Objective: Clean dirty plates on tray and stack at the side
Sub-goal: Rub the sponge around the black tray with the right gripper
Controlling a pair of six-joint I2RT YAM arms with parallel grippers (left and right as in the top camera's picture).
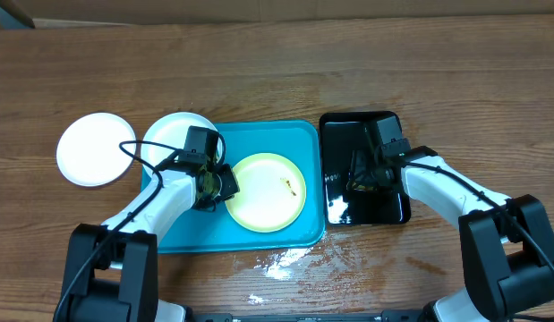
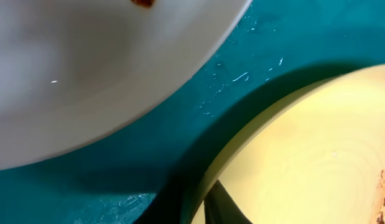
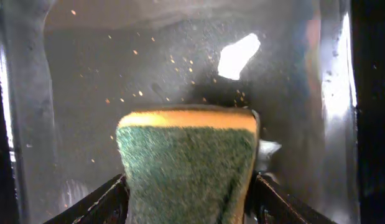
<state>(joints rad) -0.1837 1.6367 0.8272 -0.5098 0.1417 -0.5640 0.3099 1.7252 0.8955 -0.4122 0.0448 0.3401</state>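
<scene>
A yellow plate (image 1: 266, 191) with a brown smear (image 1: 291, 186) lies on the teal tray (image 1: 259, 136). My left gripper (image 1: 221, 184) is shut on its left rim; in the left wrist view the rim of the yellow plate (image 2: 304, 155) runs between the two dark fingers (image 2: 226, 208), its edge casting a shadow on the tray (image 2: 117, 162). A white plate (image 1: 176, 134) with a stain (image 2: 142, 2) overlaps the tray's back-left corner. My right gripper (image 1: 366, 179) is shut on a green and yellow sponge (image 3: 186, 162) over the black bin (image 1: 388, 210).
A clean white plate (image 1: 93, 148) sits on the wooden table left of the tray. Water is spilled on the table (image 1: 281, 259) in front of the tray. The black bin's wet floor (image 3: 117, 62) is speckled with crumbs.
</scene>
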